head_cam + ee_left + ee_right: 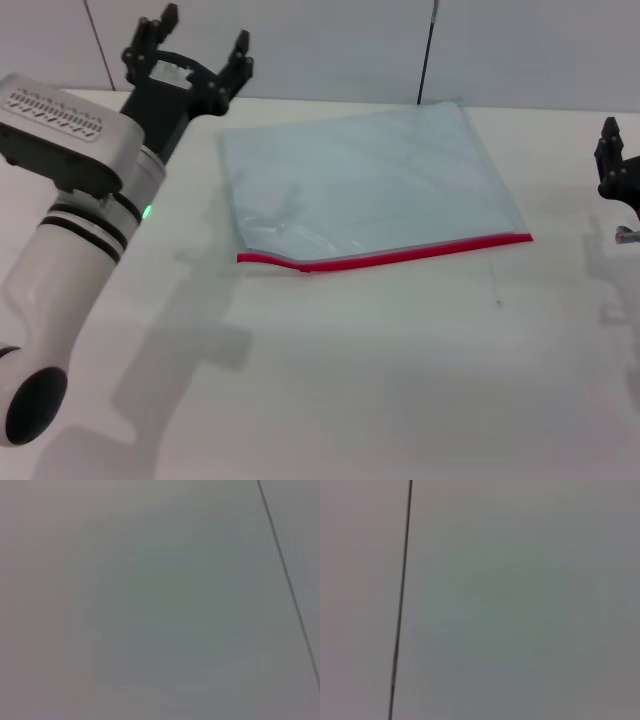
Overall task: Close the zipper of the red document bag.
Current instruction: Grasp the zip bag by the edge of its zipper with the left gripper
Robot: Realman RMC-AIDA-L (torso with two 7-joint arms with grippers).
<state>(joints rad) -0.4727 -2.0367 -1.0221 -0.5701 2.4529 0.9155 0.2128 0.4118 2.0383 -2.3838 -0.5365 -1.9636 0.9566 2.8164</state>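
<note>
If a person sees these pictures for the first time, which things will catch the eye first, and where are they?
The red document bag lies flat in the middle of the white table, and its bright zipper runs along the edge nearest the robot. The left gripper is raised with open fingers beyond the bag's far left corner. The right gripper shows only partly at the right edge.

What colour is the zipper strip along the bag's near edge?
Bright red; the zipper shows best in the head view.

The red document bag (370, 185) is translucent pale blue-grey; its zipper (400, 255) is bright red; the bench (350, 380) is white; the left gripper (195, 55) is black on a white arm.
</note>
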